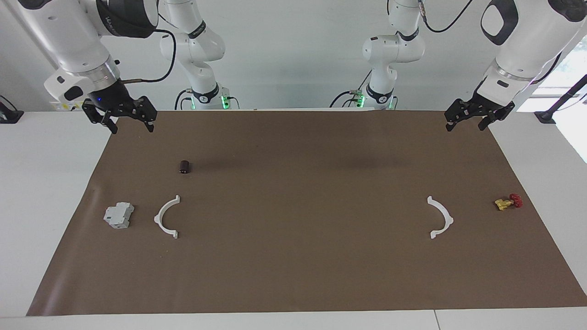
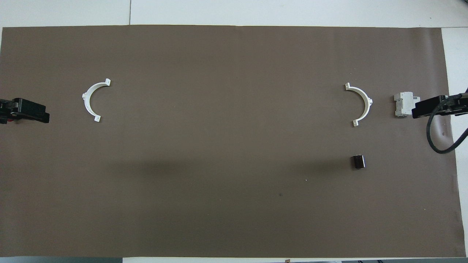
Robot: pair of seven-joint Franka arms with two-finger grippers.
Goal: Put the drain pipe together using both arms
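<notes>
The drain pipe lies as two separate white half-rings on the brown mat. One half-ring (image 1: 158,219) (image 2: 367,102) lies toward the right arm's end, beside a grey block. The other half-ring (image 1: 448,219) (image 2: 85,100) lies toward the left arm's end. They are far apart, and their open sides face each other. My right gripper (image 1: 131,126) hangs open and empty, raised over the mat's edge at its own end. My left gripper (image 1: 465,126) hangs open and empty, raised over the mat's edge at its own end. Neither gripper touches a half-ring.
A grey boxy block (image 1: 119,215) (image 2: 404,105) sits beside the right-arm-end half-ring. A small dark cylinder (image 1: 184,166) (image 2: 358,162) lies nearer to the robots than that half-ring. A red and yellow valve (image 1: 509,202) lies beside the other half-ring.
</notes>
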